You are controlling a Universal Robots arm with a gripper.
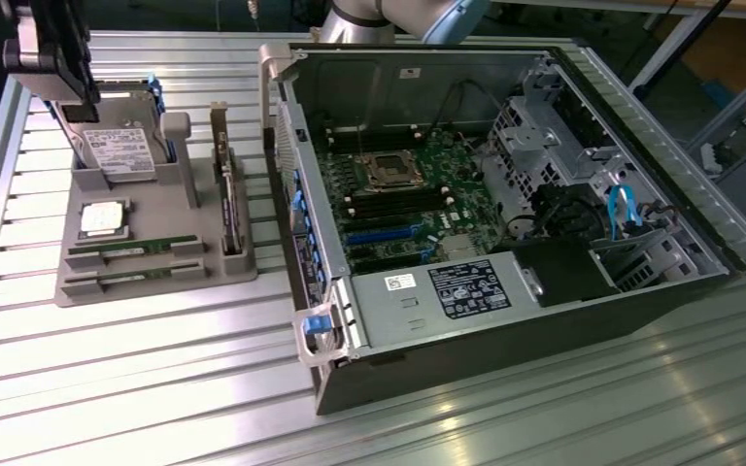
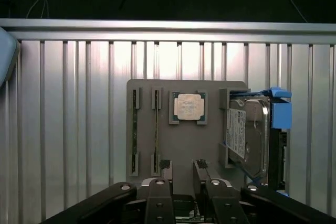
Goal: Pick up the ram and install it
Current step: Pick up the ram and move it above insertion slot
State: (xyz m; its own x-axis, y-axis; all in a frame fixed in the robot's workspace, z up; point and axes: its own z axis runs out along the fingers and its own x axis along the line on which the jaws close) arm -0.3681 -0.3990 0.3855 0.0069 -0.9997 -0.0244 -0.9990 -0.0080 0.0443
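Observation:
Two ram sticks lie side by side in slots of the grey holder tray (image 1: 152,209): one ram stick (image 1: 133,249) and a second ram stick (image 1: 133,279), each thin and green. In the wrist view they stand edge-on, the first ram (image 2: 156,129) and the second ram (image 2: 134,129). My black gripper (image 1: 69,97) hangs well above the tray's hard-drive end, at the exterior view's upper left. Seen from the wrist, the gripper (image 2: 185,205) is open, its fingers (image 2: 157,203) apart with nothing between them.
The tray also holds a hard drive (image 1: 120,146) with a blue bracket, a silver processor (image 1: 104,218) and a dark expansion card (image 1: 228,194). The open computer case (image 1: 632,291) lies to the exterior view's right, its motherboard (image 1: 392,194) exposed. Everything rests on a slatted aluminium table (image 1: 152,388).

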